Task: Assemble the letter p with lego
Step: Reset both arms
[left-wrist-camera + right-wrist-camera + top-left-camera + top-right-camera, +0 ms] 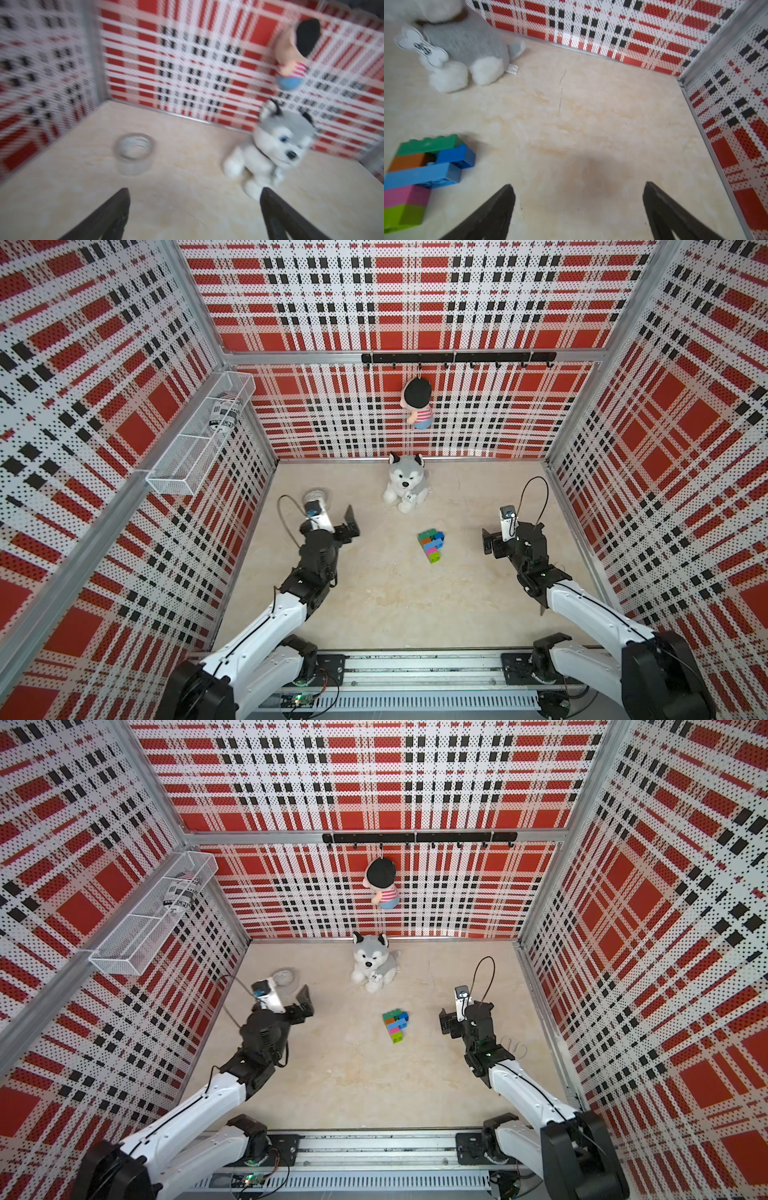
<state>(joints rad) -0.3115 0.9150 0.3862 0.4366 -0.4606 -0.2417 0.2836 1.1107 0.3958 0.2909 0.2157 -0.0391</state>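
Observation:
The lego is joined into one multicoloured stack, the letter p (431,545) (396,1025), lying flat on the beige table mid-way between my arms. Dark green is at its far end, then orange and dark blue, light blue, pink, and lime at the near end. The right wrist view shows the letter p (425,172) off to the side of my right gripper (577,186), which is open and empty. In both top views the right gripper (490,545) (446,1025) sits to the right of the stack, apart from it. My left gripper (351,524) (303,1000) (194,191) is open and empty, well left of the stack.
A clear tape roll (318,494) (134,153) stands just beyond the left wrist. A husky plush (405,483) (467,45) sits at the back centre. A doll (417,402) hangs from the hook rail. A wire basket (199,435) is mounted on the left wall.

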